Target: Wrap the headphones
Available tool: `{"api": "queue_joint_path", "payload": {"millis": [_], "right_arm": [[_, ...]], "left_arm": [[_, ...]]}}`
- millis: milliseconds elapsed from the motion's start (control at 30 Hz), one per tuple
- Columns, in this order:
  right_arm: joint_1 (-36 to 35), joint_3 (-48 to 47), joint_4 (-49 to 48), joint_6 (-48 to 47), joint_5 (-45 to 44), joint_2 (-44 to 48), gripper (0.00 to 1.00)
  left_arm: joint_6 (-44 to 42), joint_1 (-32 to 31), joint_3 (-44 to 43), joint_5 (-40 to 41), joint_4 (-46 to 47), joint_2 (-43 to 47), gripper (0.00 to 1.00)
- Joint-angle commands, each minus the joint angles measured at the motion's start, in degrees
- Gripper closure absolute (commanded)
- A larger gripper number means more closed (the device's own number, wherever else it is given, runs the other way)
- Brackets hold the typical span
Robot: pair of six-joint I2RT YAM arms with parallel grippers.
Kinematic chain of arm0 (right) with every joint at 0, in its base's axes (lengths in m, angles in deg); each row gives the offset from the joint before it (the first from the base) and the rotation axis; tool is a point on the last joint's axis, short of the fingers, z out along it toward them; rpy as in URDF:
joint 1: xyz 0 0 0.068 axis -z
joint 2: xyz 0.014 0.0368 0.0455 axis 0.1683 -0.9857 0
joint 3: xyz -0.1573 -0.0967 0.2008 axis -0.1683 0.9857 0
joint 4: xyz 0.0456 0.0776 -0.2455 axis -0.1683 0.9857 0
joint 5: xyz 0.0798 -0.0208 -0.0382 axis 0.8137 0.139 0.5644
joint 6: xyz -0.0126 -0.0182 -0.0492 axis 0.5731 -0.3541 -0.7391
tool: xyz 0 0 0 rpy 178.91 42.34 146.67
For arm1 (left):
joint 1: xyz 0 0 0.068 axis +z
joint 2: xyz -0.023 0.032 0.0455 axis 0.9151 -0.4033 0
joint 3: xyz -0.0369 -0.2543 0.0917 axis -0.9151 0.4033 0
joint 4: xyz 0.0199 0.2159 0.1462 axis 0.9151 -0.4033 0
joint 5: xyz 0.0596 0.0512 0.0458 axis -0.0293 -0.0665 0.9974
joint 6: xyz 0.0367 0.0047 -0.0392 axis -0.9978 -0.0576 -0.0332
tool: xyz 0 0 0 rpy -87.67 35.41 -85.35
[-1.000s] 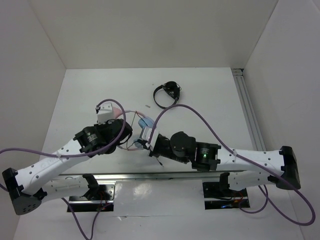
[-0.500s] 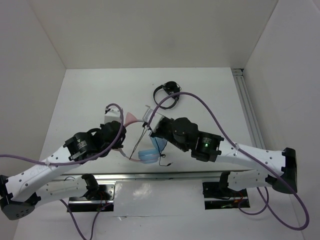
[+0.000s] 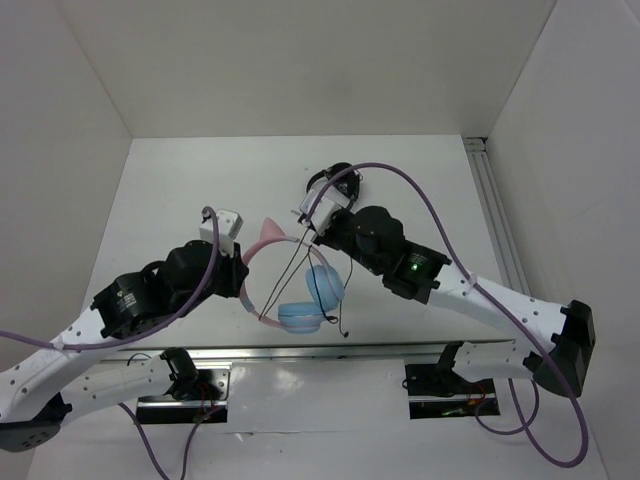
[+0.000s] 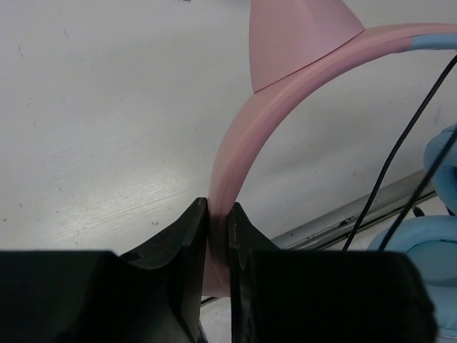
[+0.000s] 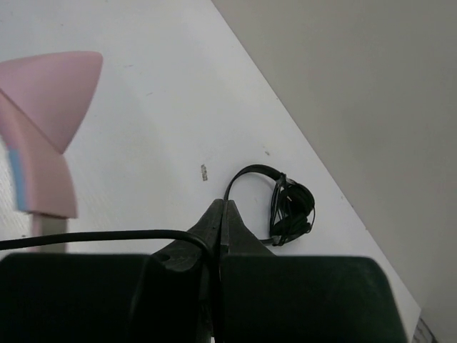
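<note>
The headphones (image 3: pixel 262 248) have a pink headband (image 4: pixel 239 136) with cat ears and two light blue earcups (image 3: pixel 324 287) hanging near the table's front edge. My left gripper (image 4: pixel 218 211) is shut on the pink headband and holds the headphones up. My right gripper (image 5: pixel 221 211) is shut on the thin black cable (image 5: pixel 93 236), which runs from its jaws down to the earcups (image 3: pixel 293 264). In the top view the right gripper (image 3: pixel 308 228) is above and right of the headband. A pink cat ear (image 5: pixel 53 89) shows in the right wrist view.
Smaller all-black headphones (image 3: pixel 333 188) lie wrapped at the back middle of the table, also in the right wrist view (image 5: pixel 285 209). A small scrap (image 5: pixel 203 172) lies on the table. A metal rail (image 3: pixel 497 225) runs along the right edge. White walls enclose the table.
My right gripper has moved back and up with the cable, drawing it taut. My left gripper has moved up and turned the headband, so the earcups now hang near the front edge.
</note>
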Motion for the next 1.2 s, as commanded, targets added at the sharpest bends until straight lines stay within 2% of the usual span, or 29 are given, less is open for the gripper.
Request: {"api": "queue_joint_path", "payload": {"millis": [0,167,333,567,933,1167], "right_arm": [[4.27,-5.00,-3.48,-1.27,1.73,-0.30,1.00],[11.12,-9.48,-0.93,-1.27,9.72,-2.76,1.00],[14.21,-9.49,-1.63,0.84,14.91,-2.77,1.00],[15.36,-2.82,-6.55,6.28,20.18,-2.15,1.00],[17.46,10.71,-23.95,18.32,31.43,-3.12,1.00],[17.99,14.77,-34.32,25.79,38.02,-5.93,1.00]], "left_arm": [[-6.43,-0.23,-3.69,-8.19,0.26,1.57,1.00],[-9.15,-0.23,-4.83,-12.59,0.26,3.50,1.00],[-8.46,-0.23,-6.68,-11.89,0.26,5.62,1.00],[-4.50,-0.23,-10.55,-9.16,0.52,6.14,1.00],[7.26,-0.23,-11.17,-10.22,15.98,15.01,1.00],[11.05,-0.23,-11.53,-10.75,20.73,12.38,1.00]]}}
